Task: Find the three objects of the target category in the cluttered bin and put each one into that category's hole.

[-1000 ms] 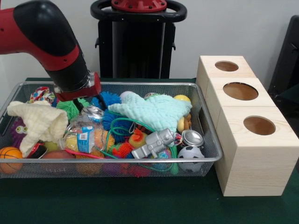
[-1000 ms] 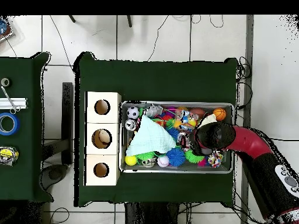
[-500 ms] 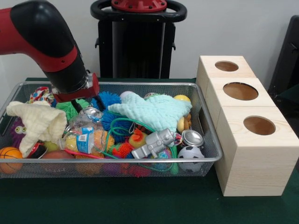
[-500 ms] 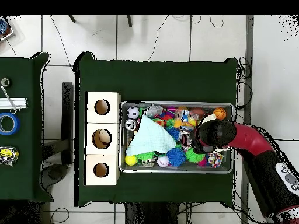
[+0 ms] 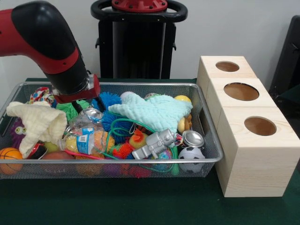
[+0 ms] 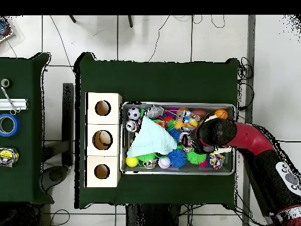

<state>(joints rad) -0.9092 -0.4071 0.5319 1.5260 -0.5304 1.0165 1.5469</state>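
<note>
The bin (image 5: 140, 84) is a silver wire-mesh basket full of toys, and it also shows in the overhead view (image 6: 176, 105). My gripper (image 5: 88, 107) hangs from the red and black arm (image 5: 51, 42) over the bin's left part. It is open and empty, with its black fingertips (image 5: 76, 108) just above a crushed clear plastic bottle (image 5: 84, 136) and a silver can top (image 5: 93, 113). In the overhead view the arm's wrist (image 6: 214, 132) hides the gripper. Three pale wooden boxes stand right of the bin, each with a round hole (image 5: 260, 125) (image 5: 241, 91) (image 5: 227, 66).
In the bin lie a mint cloth (image 5: 157, 111), a cream cloth (image 5: 40, 124), a silver figure (image 5: 154, 143), a soccer ball (image 5: 191, 153), a basketball (image 5: 9, 157), a tin can (image 5: 192, 138) and spiky balls (image 5: 110, 99). Tape and tools lie on a side table (image 6: 8, 125).
The arm has shifted slightly, its wrist drifting towards the bin's side away from the robot. Nothing in the bin has moved.
</note>
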